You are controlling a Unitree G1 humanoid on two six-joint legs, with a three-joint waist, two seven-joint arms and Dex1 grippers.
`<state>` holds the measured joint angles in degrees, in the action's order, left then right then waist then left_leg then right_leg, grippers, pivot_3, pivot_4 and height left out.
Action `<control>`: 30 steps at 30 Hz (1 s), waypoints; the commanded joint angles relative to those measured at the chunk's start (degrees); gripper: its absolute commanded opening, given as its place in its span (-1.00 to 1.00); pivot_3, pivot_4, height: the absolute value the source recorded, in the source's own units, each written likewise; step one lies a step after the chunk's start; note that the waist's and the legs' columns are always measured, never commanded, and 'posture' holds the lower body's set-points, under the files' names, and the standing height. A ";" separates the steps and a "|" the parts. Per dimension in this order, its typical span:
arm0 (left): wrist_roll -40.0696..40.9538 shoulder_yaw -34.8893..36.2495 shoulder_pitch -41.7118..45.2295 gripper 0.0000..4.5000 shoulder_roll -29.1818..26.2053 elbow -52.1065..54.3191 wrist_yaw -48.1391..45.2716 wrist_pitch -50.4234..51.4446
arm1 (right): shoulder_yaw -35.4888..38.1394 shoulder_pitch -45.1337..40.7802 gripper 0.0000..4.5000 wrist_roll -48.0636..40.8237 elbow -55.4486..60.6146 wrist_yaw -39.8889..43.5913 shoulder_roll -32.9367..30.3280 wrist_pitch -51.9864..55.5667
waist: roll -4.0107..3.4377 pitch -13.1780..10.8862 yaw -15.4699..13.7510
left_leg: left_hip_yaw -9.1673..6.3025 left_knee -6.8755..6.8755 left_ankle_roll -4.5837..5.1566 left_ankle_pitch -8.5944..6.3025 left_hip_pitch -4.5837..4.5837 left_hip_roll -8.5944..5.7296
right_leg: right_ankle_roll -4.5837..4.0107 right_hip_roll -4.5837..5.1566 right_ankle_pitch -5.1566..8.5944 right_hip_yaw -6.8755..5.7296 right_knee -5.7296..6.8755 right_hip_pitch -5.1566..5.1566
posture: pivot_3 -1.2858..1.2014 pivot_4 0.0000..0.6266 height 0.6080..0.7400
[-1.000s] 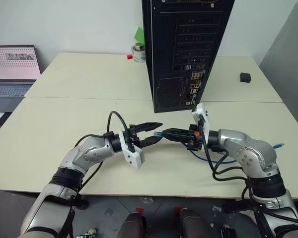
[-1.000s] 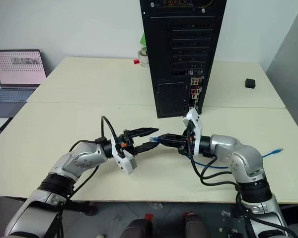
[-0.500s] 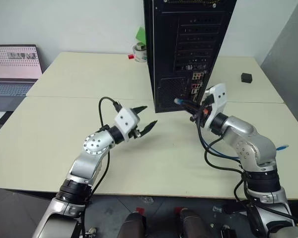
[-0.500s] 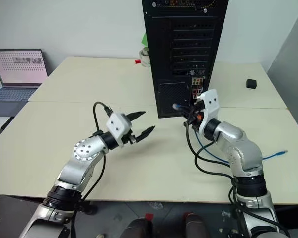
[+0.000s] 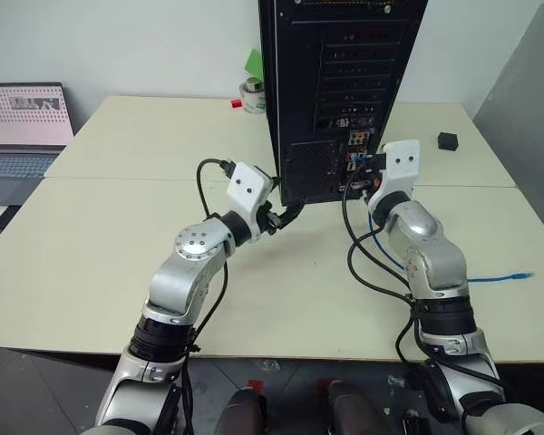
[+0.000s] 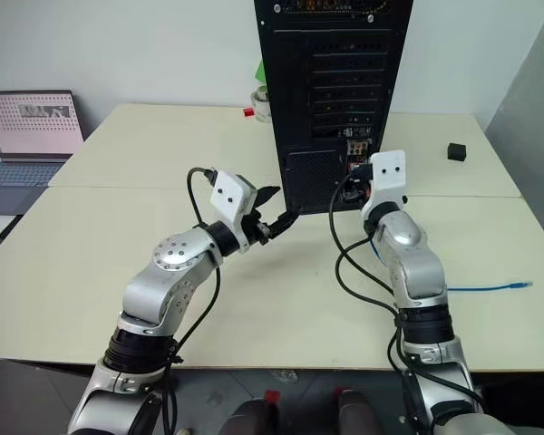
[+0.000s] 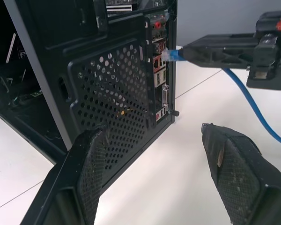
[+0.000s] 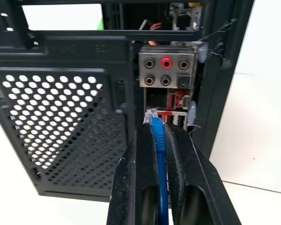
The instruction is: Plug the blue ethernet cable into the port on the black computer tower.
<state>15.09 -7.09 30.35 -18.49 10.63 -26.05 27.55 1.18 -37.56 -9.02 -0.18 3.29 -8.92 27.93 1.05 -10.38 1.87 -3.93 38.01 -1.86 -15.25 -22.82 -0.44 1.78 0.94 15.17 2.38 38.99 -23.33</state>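
The black computer tower (image 5: 335, 82) stands upright mid-table with its back panel facing me. My right gripper (image 8: 155, 127) is shut on the blue ethernet cable (image 8: 158, 140) just behind its clear plug (image 8: 152, 115). It holds the plug level at the panel's cluster of small connectors (image 8: 175, 100), below the round audio jacks. The port is somewhere in that cluster; I cannot tell whether the plug touches it. The rest of the cable trails over the table to its other end (image 5: 522, 273). My left gripper (image 7: 152, 130) is open and empty, low beside the perforated grille (image 7: 114, 89).
A small black cube (image 5: 448, 140) lies at the back right, and a tape roll (image 5: 252, 93) stands behind the tower to the left. An open laptop (image 5: 23, 122) sits at the far left. Black arm cables (image 5: 367, 263) loop over the table near my right arm.
Both arms moved forward from mid-table to the tower. The right gripper turned and carried the plug up to the back-panel connectors. The left gripper rolled over and drew away from the plug, still open.
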 commanded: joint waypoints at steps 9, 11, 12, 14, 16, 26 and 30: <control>-1.94 0.16 1.19 0.47 0.49 1.98 0.40 -0.62 | 0.64 -3.35 -1.00 2.82 -2.74 -2.03 2.04 -3.87 | 0.00 0.00 -0.01 | 0.00 -0.01 0.00 0.00 0.00 -0.01 | 0.00 0.00 0.00 0.00 0.00 0.00 | 0.03 -0.52 1.00; -2.19 0.16 1.16 0.47 0.57 1.95 0.36 -0.72 | 0.70 -3.50 -1.00 3.16 -3.37 -2.06 2.12 -3.99 | 0.00 0.00 -0.02 | 0.01 -0.01 0.00 0.00 0.00 -0.01 | 0.00 0.00 0.00 0.01 -0.01 0.00 | 0.03 -0.52 1.00; -2.30 0.16 1.17 0.47 0.58 1.96 0.33 -0.75 | 0.76 -3.57 -1.00 3.27 -3.60 -2.10 2.16 -4.02 | 0.00 0.00 -0.02 | 0.01 -0.01 0.00 0.00 -0.01 -0.01 | 0.00 0.00 0.00 0.01 -0.01 0.00 | 0.03 -0.52 1.00; -2.47 0.19 1.18 0.47 0.62 1.98 0.30 -0.74 | 0.85 -3.66 -1.00 3.49 -3.92 -2.15 2.23 -3.86 | 0.00 0.00 -0.01 | 0.01 -0.01 0.00 0.00 -0.01 -0.01 | 0.00 0.01 0.00 0.01 -0.01 0.00 | 0.03 -0.52 1.00; -2.62 0.22 1.18 0.47 0.68 2.02 0.26 -0.72 | 0.93 -3.72 -1.00 3.71 -4.24 -2.36 2.21 -3.59 | 0.00 0.00 -0.02 | 0.01 -0.01 0.00 0.00 -0.01 -0.01 | 0.00 0.00 0.00 0.01 -0.01 0.00 | 0.03 -0.52 1.00; -3.02 0.20 1.17 0.47 0.90 1.96 0.22 -0.77 | 1.76 -4.03 -1.00 3.66 -5.30 -3.65 2.44 -4.32 | 0.00 0.00 -0.02 | 0.01 -0.01 0.00 0.00 -0.01 -0.01 | 0.00 0.01 0.00 0.02 -0.01 0.00 | 0.03 -0.52 1.00; -3.20 0.21 1.20 0.47 0.90 1.64 0.16 -1.02 | 2.09 -4.48 -1.00 3.29 -5.70 -3.93 2.77 -4.50 | 0.00 0.00 -0.01 | 0.01 -0.02 0.00 0.00 -0.01 -0.01 | 0.00 0.01 0.00 0.01 -0.01 0.00 | 0.03 -0.52 1.00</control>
<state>12.42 -7.10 30.36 -17.80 10.63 -25.77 27.53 1.55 -39.96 -5.73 -6.91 -0.03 -6.27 25.17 1.05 -10.39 1.85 -3.92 37.99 -1.85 -15.25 -22.83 -0.45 1.78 0.94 15.17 2.39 38.98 -23.33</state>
